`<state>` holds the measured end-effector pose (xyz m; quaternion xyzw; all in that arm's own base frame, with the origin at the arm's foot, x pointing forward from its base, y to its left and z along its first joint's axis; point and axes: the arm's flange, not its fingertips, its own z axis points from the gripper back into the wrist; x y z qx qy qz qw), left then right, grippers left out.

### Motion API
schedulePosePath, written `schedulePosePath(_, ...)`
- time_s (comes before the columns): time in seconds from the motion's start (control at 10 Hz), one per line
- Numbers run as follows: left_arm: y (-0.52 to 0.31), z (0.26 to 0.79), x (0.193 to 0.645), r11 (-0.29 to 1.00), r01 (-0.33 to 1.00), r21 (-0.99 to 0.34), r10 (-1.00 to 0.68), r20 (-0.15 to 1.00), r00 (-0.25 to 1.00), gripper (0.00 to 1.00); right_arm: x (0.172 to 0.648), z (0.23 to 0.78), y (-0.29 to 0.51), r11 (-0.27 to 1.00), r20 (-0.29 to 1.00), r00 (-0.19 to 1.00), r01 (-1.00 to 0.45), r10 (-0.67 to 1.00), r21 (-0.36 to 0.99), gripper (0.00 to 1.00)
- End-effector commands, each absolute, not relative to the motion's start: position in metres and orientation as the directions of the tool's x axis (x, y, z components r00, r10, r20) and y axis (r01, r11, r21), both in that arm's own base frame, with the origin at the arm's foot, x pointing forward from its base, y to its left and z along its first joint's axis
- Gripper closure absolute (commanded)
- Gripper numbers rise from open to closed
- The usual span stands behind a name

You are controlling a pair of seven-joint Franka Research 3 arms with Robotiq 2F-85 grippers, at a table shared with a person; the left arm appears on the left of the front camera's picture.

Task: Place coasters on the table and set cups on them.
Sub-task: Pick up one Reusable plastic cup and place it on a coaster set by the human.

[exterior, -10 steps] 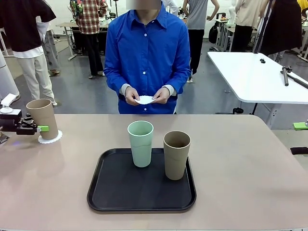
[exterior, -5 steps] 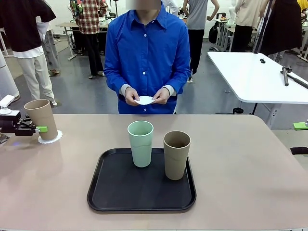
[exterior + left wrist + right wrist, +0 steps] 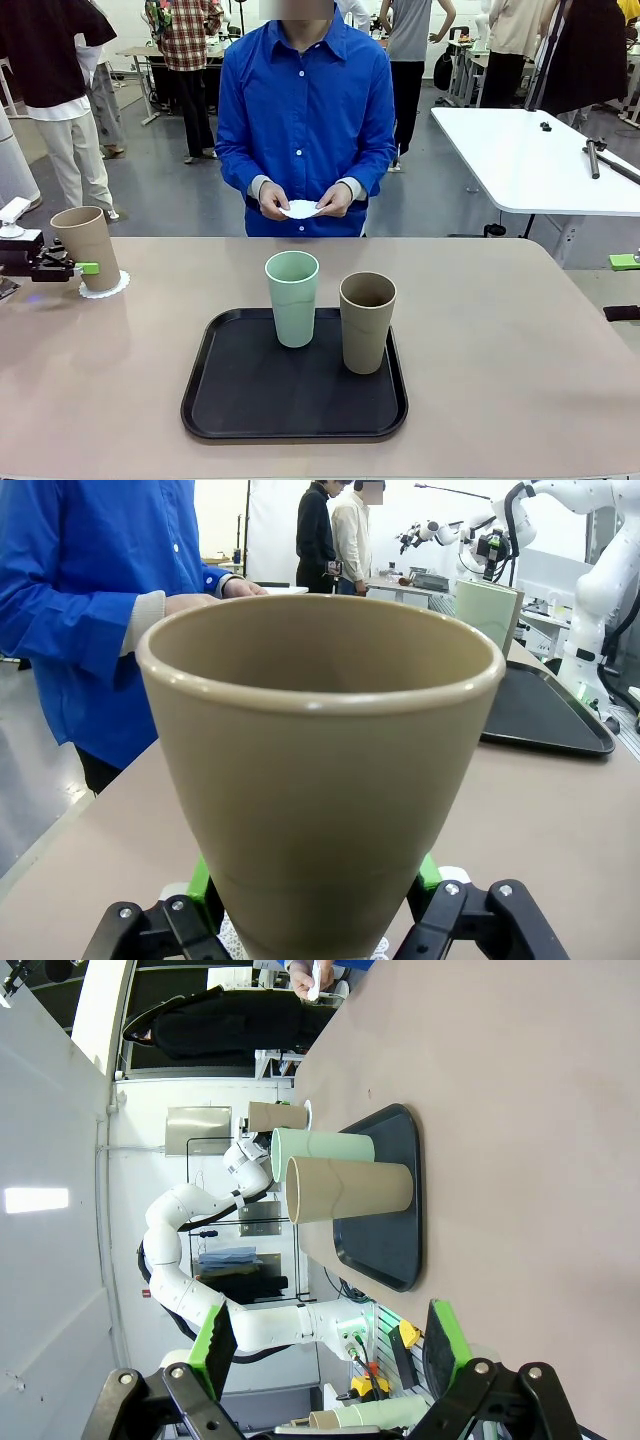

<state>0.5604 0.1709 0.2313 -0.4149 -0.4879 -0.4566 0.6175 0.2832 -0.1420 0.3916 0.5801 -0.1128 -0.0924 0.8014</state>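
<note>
Front view: the left gripper (image 3: 80, 265) is reaching in from the left edge, its green pad lying against the left tan cup (image 3: 85, 245). That cup is standing on a doily (image 3: 108, 289) at the table's (image 3: 520, 370) far left, long axis near vertical, mouth up. At mid-table the mint cup (image 3: 292, 298) and the second tan cup (image 3: 367, 322) are standing side by side on a black tray (image 3: 240, 400), both upright with mouths up. Across the table, the person's hands (image 3: 300, 200) are holding a second doily (image 3: 301, 208) at waist height.

Left wrist view: the left tan cup (image 3: 320, 780) is rising wide end up between the fingers (image 3: 200, 880), green pads pressing both its sides, so the grip is clamping it. Scalloped doily (image 3: 228, 935) is peeking out under its base.

Right wrist view: the right gripper (image 3: 330, 1340) is hanging spread wide, gripping nothing. The picture is rolled, so the second tan cup (image 3: 350, 1190) and the mint cup (image 3: 325, 1145) are lying sideways here, mouths toward picture left, on the tray (image 3: 395, 1250).
</note>
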Motion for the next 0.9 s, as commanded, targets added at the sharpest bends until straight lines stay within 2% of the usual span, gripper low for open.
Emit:
schedulePosePath(0.0,0.1724,0.2291,0.5655,0.224,0.973,-0.052,-0.166,0.982,0.091,0.15,0.2843,0.3923,-0.1420,0.296,0.083,0.957,0.003,-0.279,0.955,0.00)
schedulePosePath(0.3,0.1738,0.2259,0.5658,0.224,0.973,-0.052,-0.188,0.977,0.096,0.15,0.2843,0.3923,-0.1420,0.296,0.083,0.957,0.003,-0.279,0.955,0.00)
schedulePosePath(0.4,0.1755,0.2265,0.5668,0.222,0.973,-0.057,-0.194,0.976,0.102,0.00,0.2843,0.3923,-0.1420,0.296,0.083,0.957,0.003,-0.279,0.955,0.00)
schedulePosePath(0.8,0.1776,0.2294,0.5655,0.202,0.977,-0.066,-0.194,0.975,0.106,0.00,0.2843,0.3923,-0.1420,0.296,0.083,0.957,0.003,-0.279,0.955,0.00)
